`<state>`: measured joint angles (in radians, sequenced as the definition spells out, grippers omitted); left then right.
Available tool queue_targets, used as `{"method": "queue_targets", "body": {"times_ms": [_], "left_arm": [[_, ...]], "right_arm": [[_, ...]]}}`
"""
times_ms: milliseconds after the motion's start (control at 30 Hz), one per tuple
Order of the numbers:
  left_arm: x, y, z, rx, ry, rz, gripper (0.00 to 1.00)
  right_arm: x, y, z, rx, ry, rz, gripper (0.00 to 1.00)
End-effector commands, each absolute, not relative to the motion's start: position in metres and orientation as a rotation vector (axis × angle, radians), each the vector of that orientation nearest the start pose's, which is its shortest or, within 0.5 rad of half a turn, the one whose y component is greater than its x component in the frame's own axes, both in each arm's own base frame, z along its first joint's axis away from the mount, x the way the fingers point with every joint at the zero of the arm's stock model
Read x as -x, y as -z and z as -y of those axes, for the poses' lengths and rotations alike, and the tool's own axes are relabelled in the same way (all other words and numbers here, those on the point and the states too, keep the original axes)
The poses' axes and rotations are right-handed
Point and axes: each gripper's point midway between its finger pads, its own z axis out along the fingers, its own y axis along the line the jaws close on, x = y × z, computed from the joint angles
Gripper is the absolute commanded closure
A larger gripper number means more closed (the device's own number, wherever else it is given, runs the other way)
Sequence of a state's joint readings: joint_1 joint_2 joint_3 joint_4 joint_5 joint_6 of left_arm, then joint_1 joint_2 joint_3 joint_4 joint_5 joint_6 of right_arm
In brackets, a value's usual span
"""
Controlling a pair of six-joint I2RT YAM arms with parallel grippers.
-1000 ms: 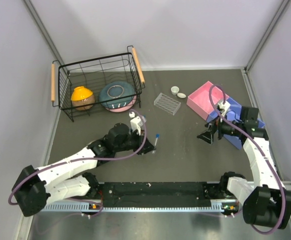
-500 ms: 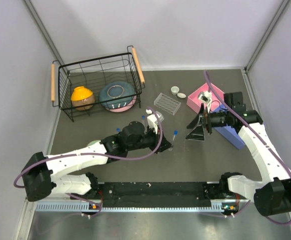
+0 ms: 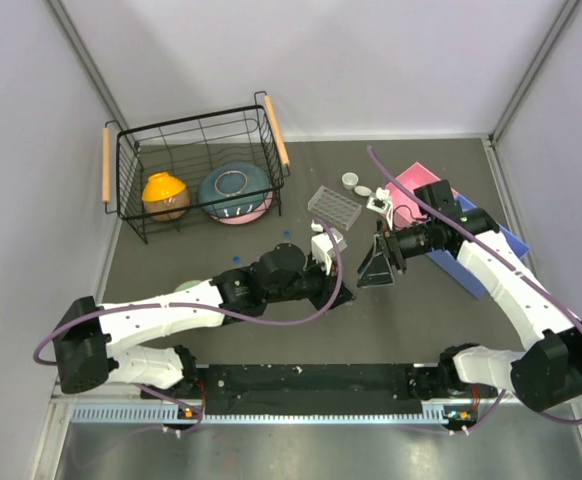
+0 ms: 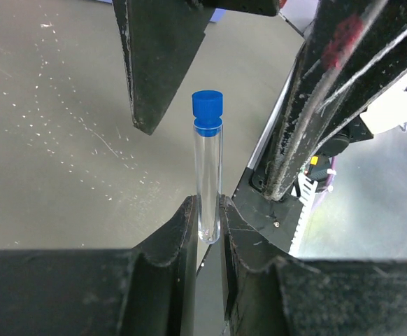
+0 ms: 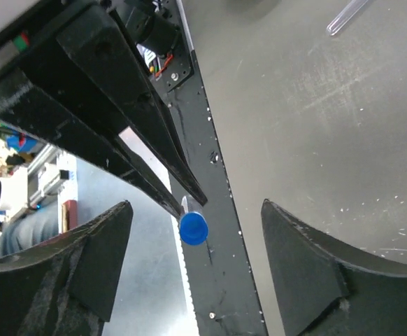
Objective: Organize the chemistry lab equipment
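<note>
Small clear tube with a blue cap (image 4: 207, 175) is hanging in mid-air over the middle of the dark grey table (image 3: 411, 330), with the left gripper (image 4: 208, 207) pinching its bottom end. Its long axis is pointing straight away from those fingers and into the right gripper (image 5: 195, 206), whose jaws are standing apart, flanking the cap without touching it. The right arm is therefore sitting nearest the free, capped end. A second earlier the arms were well apart, with the right gripper by the pink tray (image 3: 408, 178); both have been converging since.
</note>
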<state>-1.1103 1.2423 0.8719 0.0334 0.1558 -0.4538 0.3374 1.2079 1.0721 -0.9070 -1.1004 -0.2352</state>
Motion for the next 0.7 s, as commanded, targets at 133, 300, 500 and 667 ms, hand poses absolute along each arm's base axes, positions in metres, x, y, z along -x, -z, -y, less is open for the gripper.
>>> {"method": "queue_targets", "body": {"times_ms": [133,300,500,667], "left_arm": [[-0.145,-0.227,0.389,-0.814,1.118,-1.895,0.9],[-0.149,-0.224,0.386,-0.805,1.084,-1.902,0.9],[-0.151,-0.22,0.387,-0.797,1.074,-1.914,0.89],[-0.158,-0.222,0.378,-0.73,1.042,-1.918,0.43]], "right_arm": [[-0.161,-0.244,-0.225,1.062,-1.498,-2.049,0.55],[-0.16,-0.241,-0.226,1.072,-1.503,-2.054,0.71],[-0.162,-0.233,-0.227,1.111,-1.455,-2.074,0.87],[-0.17,-0.238,-0.229,1.121,-1.438,-2.055,0.93]]}}
